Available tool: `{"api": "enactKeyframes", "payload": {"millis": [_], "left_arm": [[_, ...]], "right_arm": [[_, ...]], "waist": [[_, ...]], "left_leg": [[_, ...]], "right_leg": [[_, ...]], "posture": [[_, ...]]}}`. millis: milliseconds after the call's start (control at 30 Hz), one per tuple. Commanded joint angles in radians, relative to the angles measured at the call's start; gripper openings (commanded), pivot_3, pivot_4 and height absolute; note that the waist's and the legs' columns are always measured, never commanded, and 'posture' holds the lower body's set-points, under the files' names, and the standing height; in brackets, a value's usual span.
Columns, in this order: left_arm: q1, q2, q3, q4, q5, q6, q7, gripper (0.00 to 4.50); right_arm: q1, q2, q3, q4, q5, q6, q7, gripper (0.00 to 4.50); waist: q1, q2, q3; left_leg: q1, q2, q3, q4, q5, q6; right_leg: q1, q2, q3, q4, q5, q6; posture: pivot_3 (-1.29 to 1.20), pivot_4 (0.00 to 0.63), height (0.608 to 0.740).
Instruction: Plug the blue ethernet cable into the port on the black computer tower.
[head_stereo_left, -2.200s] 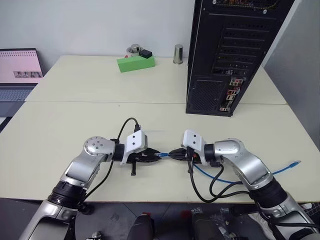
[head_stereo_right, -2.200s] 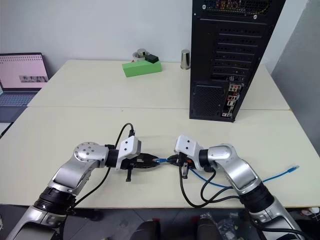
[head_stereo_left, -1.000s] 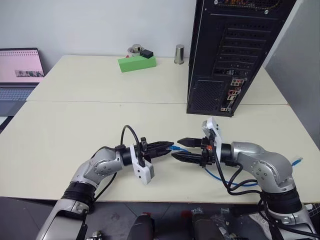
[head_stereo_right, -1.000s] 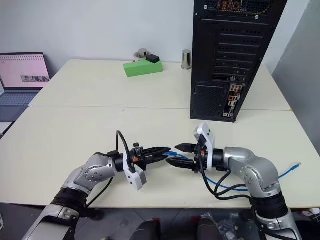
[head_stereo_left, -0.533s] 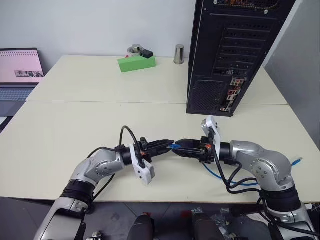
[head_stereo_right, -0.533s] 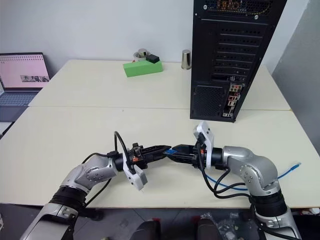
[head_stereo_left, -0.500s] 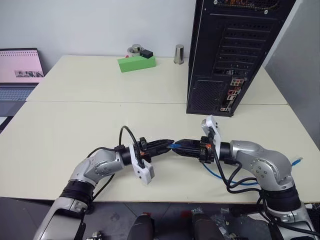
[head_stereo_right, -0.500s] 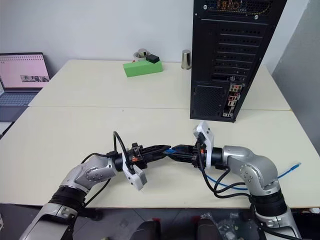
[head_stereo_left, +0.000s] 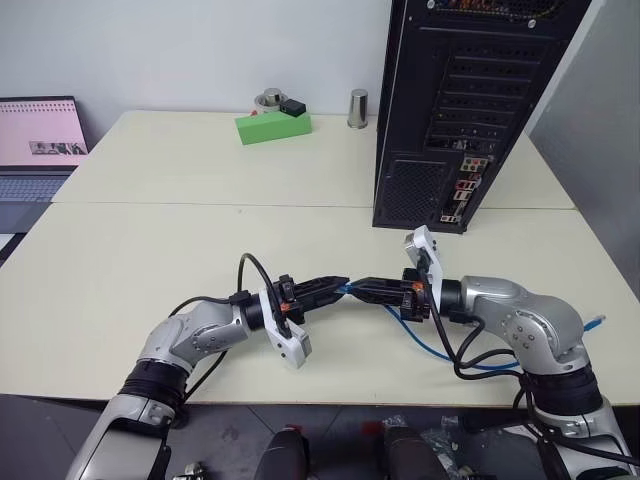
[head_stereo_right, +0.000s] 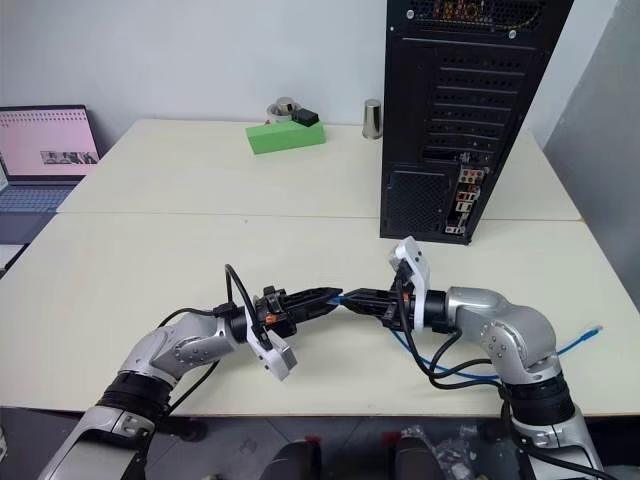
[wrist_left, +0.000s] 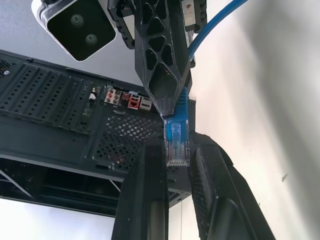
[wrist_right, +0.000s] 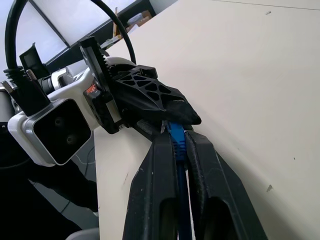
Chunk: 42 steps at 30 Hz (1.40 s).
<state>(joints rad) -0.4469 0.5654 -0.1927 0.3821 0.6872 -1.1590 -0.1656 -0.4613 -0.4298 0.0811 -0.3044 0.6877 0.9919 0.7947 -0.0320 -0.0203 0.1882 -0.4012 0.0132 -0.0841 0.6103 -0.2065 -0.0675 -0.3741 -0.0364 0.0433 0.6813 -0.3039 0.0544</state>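
Left hand (head_stereo_left: 342, 284) clamps blue ethernet cable (wrist_left: 176, 145) plug | right hand (head_stereo_left: 357, 287) clamps cord just behind

Tower (head_stereo_left: 470, 110) rear right on table (head_stereo_left: 120, 260).

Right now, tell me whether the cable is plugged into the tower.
Not plugged in. The cable plug sits between both grippers, away from the tower.
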Motion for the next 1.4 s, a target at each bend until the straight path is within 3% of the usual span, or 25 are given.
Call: {"api": "enactKeyframes", "payload": {"millis": [33, 167, 400, 667, 867, 1067, 1400], "left_arm": [[-0.017, 0.002, -0.006, -0.023, -0.059, 0.057, -0.006, 1.16], [-0.012, 0.004, -0.023, 0.015, -0.144, 0.131, -0.067, 2.0], [0.055, -0.06, -0.028, -0.074, -0.531, 0.509, -0.332, 3.43], [0.065, -0.195, -0.057, -0.437, -0.828, 1.137, -0.491, 3.43], [-0.034, -0.298, -0.074, -0.544, -0.888, 1.434, -0.462, 3.43], [-0.126, -0.409, -0.074, -0.518, -0.838, 1.518, -0.351, 3.43], [-0.203, -0.451, -0.053, -0.428, -0.778, 1.481, -0.293, 3.43]], "right_arm": [[-0.026, -0.015, -0.007, -0.004, 0.033, 0.016, 0.018, 0.0], [-0.035, -0.03, -0.011, 0.001, 0.017, 0.008, 0.014, 0.0], [-0.013, -0.086, -0.096, -0.007, -0.1, -0.103, -0.111, 0.0], [0.037, -0.067, -0.205, -0.072, -0.224, -0.154, -0.359, 0.0], [0.019, 0.032, -0.261, -0.119, -0.35, -0.153, -0.63, 0.0], [0.0, 0.132, -0.249, -0.142, -0.458, -0.192, -0.801, 0.0], [-0.054, 0.272, -0.237, -0.051, -0.524, -0.272, -0.907, 0.0]], "waist": [[0.0, 0.0, 0.0], [0.0, 0.0, 0.0], [0.0, 0.0, 0.0], [0.0, 0.0, 0.0], [-0.002, 0.0, 0.0], [-0.002, 0.0, 0.0], [-0.002, 0.0, 0.0]], "left_leg": [[0.0, 0.0, 0.0, 0.0, 0.0, 0.0], [0.0, 0.0, 0.0, 0.0, 0.0, 0.0], [0.0, 0.0, 0.0, 0.0, 0.0, 0.0], [-0.001, 0.0, 0.0, 0.0, 0.0, 0.0], [0.0, 0.0, -0.001, 0.0, 0.0, 0.0], [0.0, 0.0, 0.0, 0.0, 0.0, 0.0], [0.0, 0.0, 0.0, 0.0, 0.0, 0.0]], "right_leg": [[0.0, 0.0, 0.0, 0.0, 0.0, 0.0], [0.0, 0.0, 0.0, 0.0, 0.0, 0.0], [0.0, 0.0, 0.0, 0.0, 0.0, 0.0], [0.0, 0.0, 0.0, 0.0, 0.0, 0.0], [0.0, 0.001, 0.0, 0.001, 0.0, 0.0], [0.0, 0.001, 0.001, 0.0, 0.0, 0.0], [-0.001, 0.001, 0.001, 0.0, 0.0, 0.0]], "posture": [[0.0, 0.15, 0.74], [0.0, 0.15, 0.74], [0.0, 0.15, 0.74], [0.0, 0.15, 0.74], [0.0, 0.15, 0.74], [0.0, 0.15, 0.74], [0.0, 0.15, 0.74]]}}
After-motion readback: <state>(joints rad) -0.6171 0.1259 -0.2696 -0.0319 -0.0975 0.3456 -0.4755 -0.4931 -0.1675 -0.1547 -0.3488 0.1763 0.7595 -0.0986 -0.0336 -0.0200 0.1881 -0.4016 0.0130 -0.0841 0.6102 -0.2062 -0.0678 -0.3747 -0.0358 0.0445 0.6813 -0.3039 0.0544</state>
